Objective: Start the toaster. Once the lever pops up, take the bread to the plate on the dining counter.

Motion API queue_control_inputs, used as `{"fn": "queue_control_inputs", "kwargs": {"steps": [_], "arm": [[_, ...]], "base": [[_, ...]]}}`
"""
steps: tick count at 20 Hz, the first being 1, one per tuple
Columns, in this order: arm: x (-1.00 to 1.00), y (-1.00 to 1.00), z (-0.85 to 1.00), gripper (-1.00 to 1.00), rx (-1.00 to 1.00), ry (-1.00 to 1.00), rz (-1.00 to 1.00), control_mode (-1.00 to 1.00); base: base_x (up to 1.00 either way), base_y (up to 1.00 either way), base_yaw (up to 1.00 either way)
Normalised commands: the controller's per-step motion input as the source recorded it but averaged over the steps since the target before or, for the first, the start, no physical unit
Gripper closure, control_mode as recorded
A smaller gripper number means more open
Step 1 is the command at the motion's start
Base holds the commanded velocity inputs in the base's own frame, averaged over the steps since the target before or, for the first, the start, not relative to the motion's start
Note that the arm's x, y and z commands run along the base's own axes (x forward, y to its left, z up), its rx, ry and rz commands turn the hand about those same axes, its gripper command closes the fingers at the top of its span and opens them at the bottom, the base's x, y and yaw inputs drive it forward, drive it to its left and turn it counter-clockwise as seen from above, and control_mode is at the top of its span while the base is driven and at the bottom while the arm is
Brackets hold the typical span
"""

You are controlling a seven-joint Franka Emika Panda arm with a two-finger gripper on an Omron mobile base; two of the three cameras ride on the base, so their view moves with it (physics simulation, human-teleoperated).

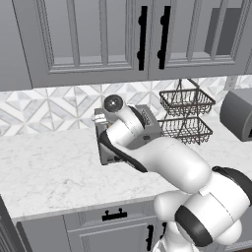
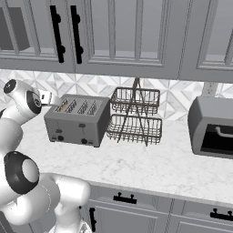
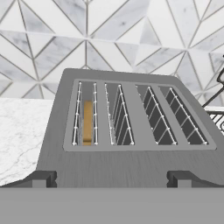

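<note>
Gripper (image 3: 111, 178) hovers just above the near top edge of the toaster (image 2: 78, 119), fingers spread wide, holding nothing. Bread (image 3: 87, 123) sits low in the far-left slot, only its tan top edge showing between the wires. Toaster stands on the marble worktop (image 2: 150, 168) against the backsplash, wire basket rack (image 2: 135, 116) just to its right. Both levers (image 2: 81, 129) are on the front face, below the hand's line of sight.

Risks:
- Hand has to drop over the front edge nearly blind; fingers could land on the top panel or a knob instead of a lever.
- Pressing the right-hand lever wouldn't start the bread's side.
- Pushing off-axis could shove the toaster back.
</note>
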Motion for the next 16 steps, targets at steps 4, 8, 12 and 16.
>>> {"fn": "queue_control_inputs", "kwargs": {"steps": [4,8,12,16], "arm": [[0.0,0.0,0.0,-1.0,0.0,0.0,0.0,-1.0],[0.0,0.0,0.0,-1.0,0.0,0.0,0.0,-1.0],[0.0,0.0,0.0,-1.0,0.0,0.0,0.0,-1.0],[0.0,0.0,0.0,-1.0,0.0,0.0,0.0,-1.0]], "base": [[0.0,0.0,0.0],[0.0,0.0,0.0],[0.0,0.0,0.0],[0.0,0.0,0.0]]}}
